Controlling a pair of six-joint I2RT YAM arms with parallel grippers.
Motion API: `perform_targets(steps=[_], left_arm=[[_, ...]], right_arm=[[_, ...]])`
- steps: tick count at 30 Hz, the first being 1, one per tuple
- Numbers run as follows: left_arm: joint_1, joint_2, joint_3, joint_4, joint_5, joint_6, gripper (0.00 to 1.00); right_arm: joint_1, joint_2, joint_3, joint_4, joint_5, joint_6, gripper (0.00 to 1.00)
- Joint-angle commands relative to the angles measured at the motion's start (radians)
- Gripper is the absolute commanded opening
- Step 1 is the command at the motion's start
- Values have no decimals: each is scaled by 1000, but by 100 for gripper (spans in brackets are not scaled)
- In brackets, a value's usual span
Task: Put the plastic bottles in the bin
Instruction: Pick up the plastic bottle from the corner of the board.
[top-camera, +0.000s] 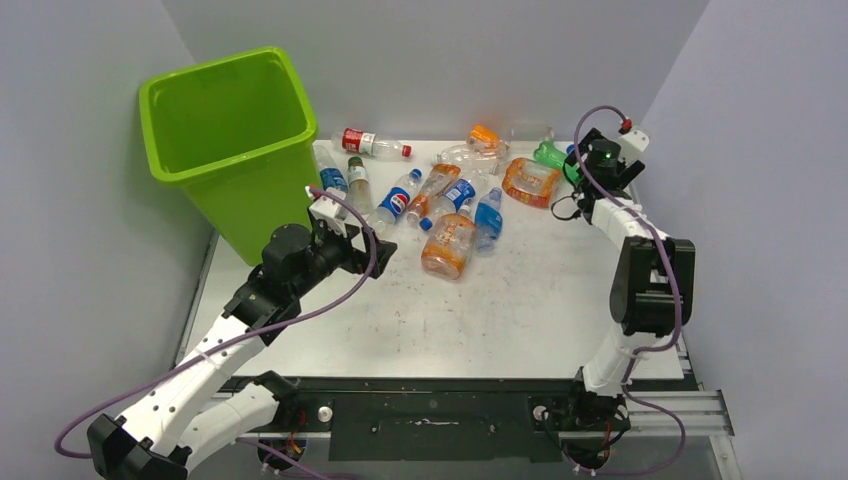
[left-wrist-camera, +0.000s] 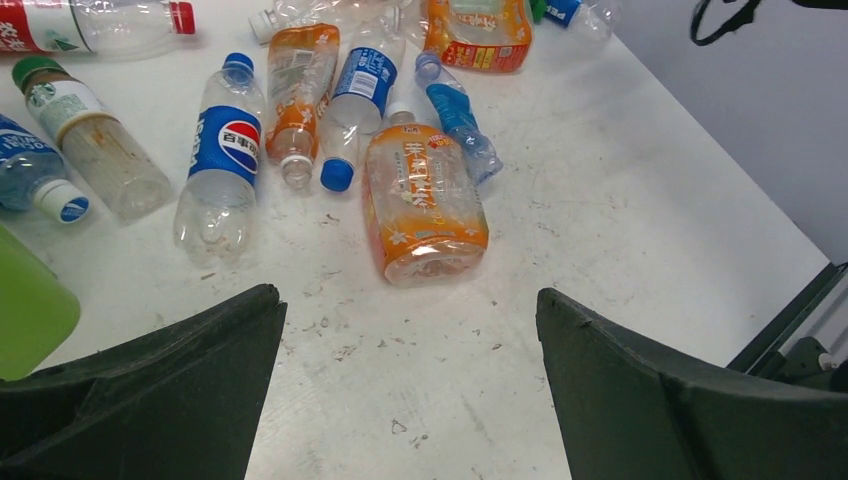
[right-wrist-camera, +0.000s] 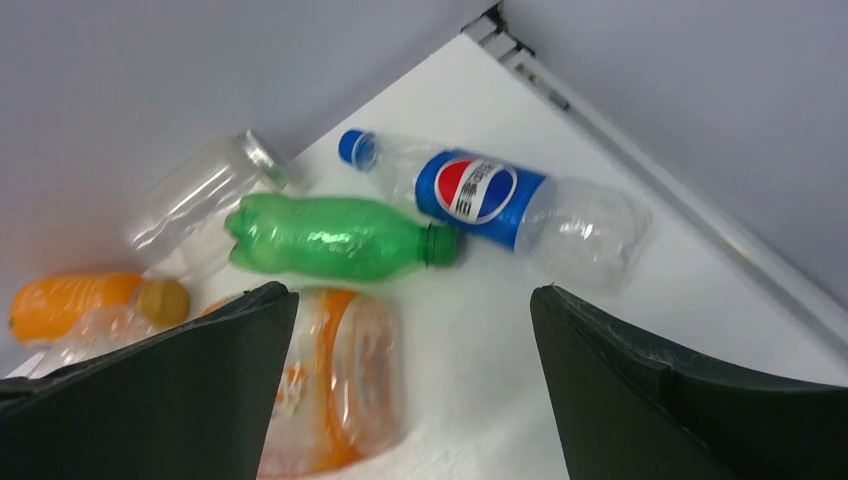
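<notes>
Hovering released and empty, left hand (left-wrist-camera: 410, 390) faces plastic bottles (top-camera: 447, 245) strewn upper centre of the tabletop (top-camera: 480, 320), beside the bin (top-camera: 255, 205) at upper left, presumably for short carries; right hand (right-wrist-camera: 415, 390), likewise released, overlooks upper-right green bottle (right-wrist-camera: 330, 238).

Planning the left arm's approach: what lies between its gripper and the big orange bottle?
Only bare table, in the left wrist view, between the open left gripper and the orange bottle.

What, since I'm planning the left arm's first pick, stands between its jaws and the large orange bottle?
Nothing visible. Only bare table lies between the left gripper and the large orange bottle, whose base faces the open jaws. The Pepsi bottle lies aside, not touching it.
</notes>
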Motion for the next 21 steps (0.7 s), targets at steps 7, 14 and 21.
perform_targets(steps=[7,14,21], left_arm=[[-2,-30,-16,95,32,-38,96],[37,-2,-5,99,77,-46,97],[72,12,-11,128,133,-89,98]], right_arm=[[-183,369,317,174,-199,-201,92],[-223,544,515,128,-380,-212,91],[-212,587,529,62,-445,-218,92]])
